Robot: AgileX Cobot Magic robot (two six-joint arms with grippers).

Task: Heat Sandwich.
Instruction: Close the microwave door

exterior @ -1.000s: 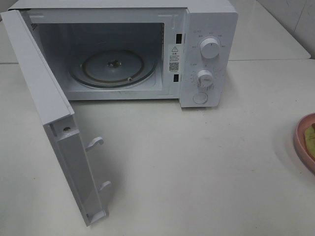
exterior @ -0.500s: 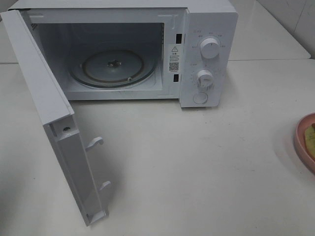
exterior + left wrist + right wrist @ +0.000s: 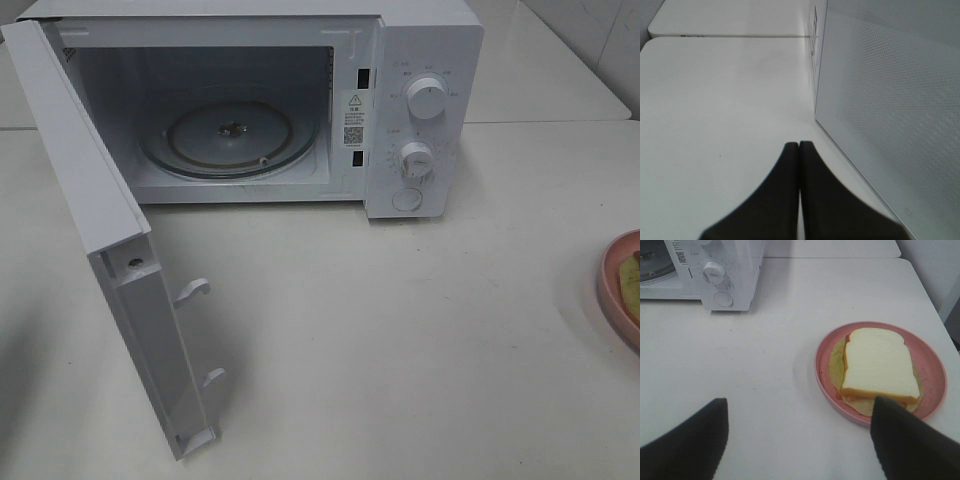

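We see high camera looking steeply down on open microwave [image 3: 300, 100] and table [image 3: 400, 330]; left wrist view sits low, close beside door [image 3: 890, 115]; right wrist view faces pink plate [image 3: 930, 365], shares microwave dials and plate with high view.

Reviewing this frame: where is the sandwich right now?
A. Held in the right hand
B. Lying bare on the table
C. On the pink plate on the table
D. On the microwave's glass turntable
C: the sandwich lies on the pink plate on the table, while the microwave stands open with a bare turntable.
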